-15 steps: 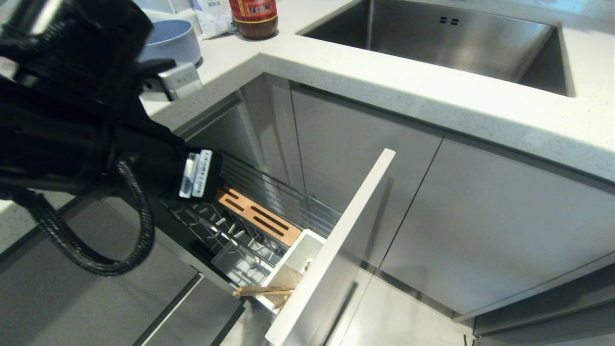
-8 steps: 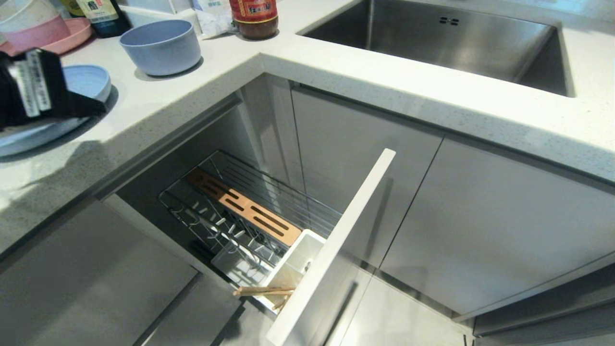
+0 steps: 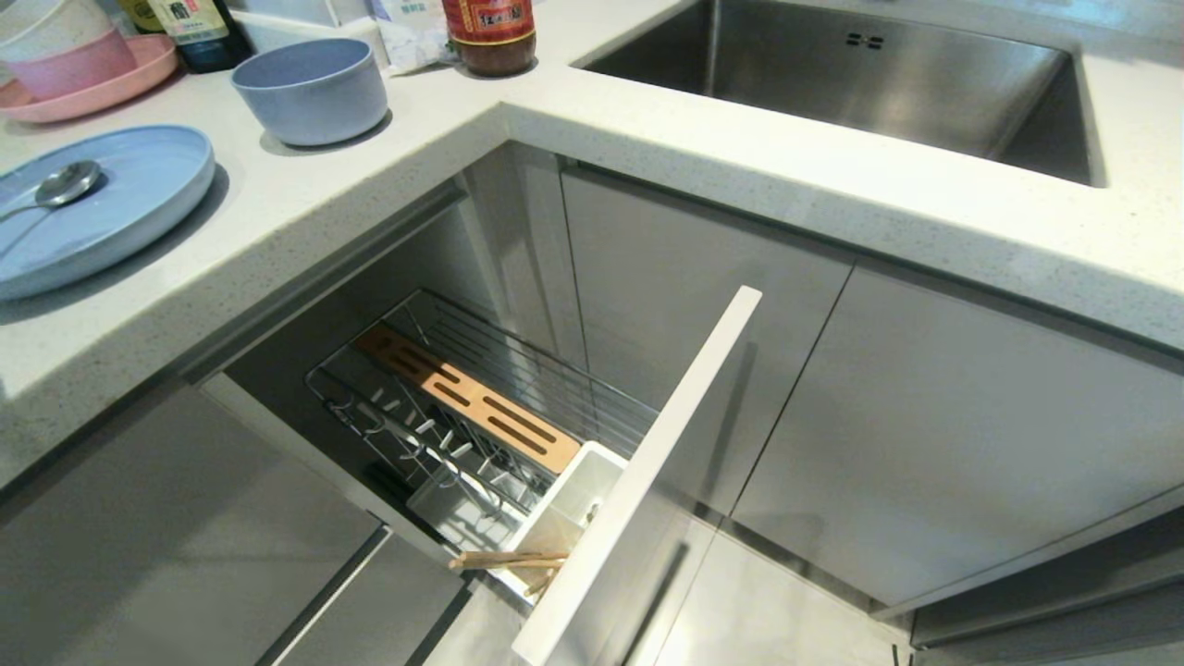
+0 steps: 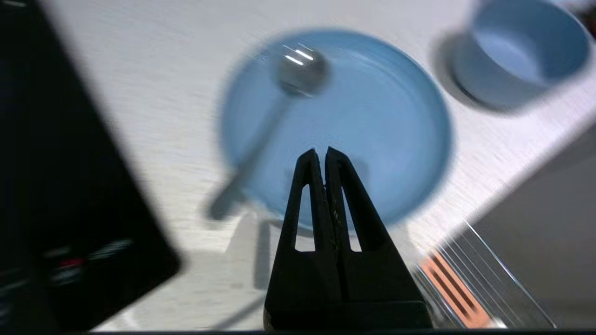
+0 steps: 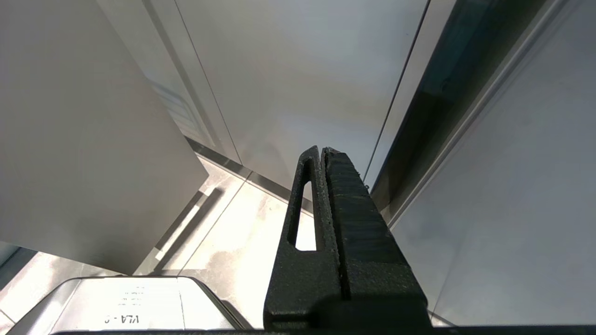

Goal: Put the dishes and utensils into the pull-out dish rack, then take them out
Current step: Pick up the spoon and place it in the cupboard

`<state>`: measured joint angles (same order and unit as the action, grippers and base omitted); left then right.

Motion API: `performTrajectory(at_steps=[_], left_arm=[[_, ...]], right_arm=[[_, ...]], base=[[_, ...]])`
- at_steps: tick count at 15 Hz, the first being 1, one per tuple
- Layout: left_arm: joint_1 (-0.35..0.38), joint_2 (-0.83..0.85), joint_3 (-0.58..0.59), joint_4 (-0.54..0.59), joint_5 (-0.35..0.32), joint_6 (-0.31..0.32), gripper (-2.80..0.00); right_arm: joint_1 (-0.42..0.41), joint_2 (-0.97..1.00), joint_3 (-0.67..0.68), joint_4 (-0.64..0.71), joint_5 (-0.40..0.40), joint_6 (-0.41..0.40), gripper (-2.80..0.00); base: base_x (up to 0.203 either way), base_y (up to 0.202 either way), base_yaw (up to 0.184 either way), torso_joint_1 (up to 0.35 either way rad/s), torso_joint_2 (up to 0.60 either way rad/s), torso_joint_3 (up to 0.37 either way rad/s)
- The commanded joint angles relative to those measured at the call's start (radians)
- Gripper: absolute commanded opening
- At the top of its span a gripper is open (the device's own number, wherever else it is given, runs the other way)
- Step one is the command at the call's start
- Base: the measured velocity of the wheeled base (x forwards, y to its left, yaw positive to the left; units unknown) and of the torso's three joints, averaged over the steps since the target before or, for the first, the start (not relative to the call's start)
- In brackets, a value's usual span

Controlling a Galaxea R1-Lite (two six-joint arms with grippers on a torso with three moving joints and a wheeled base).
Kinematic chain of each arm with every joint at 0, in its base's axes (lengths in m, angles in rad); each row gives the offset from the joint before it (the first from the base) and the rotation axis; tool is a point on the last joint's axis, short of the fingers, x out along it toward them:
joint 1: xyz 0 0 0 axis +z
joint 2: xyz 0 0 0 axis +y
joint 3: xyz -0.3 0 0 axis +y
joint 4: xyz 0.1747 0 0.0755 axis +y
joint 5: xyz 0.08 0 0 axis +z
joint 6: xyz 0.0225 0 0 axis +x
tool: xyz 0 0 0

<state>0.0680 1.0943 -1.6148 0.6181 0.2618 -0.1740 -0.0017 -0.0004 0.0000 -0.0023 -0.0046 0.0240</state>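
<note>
The left end effector (image 4: 321, 156), fingers pressed together and empty, is held above the light blue round plastic plate (image 4: 372, 139). Beyond it, the silver metal spoon (image 4: 298, 74) could be nudged if fingers are not parted first.

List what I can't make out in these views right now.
- Spoon handle: cut off by the head view's left edge; blurred in the left wrist view.
- Chopsticks: far ends hidden inside the cutlery cup.
- Left gripper: outside the head view.
- Right gripper: outside the head view.
</note>
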Motion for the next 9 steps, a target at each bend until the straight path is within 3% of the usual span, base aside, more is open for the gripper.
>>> performTrajectory(at_steps=[1,4,6,9], left_arm=[[0.164,-0.017,-0.036,0.006,-0.014,0.004,-2.8],[0.314,0.021,-0.113,0.086,-0.059,0.009,-2.8],[0.39,0.072,-0.198,0.197,-0.165,0.01,-2.8],[0.475,0.152,-0.286,0.291,-0.255,0.011,-2.8]], right_arm=[[0.0,-0.004,0.002,-0.001,0.0,0.001,-2.8],[0.0,-0.003,0.002,-0.001,0.0,0.001,-2.8],[0.0,-0.003,0.002,-0.001,0.0,0.0,-2.8],[0.0,-0.004,0.002,-0.001,0.0,0.001,-2.8]], base=[[0.0,0.0,0.0,0.0,0.0,0.0],[0.0,0.0,0.0,0.0,0.0,0.0],[0.0,0.0,0.0,0.0,0.0,0.0],[0.0,0.0,0.0,0.0,0.0,0.0]])
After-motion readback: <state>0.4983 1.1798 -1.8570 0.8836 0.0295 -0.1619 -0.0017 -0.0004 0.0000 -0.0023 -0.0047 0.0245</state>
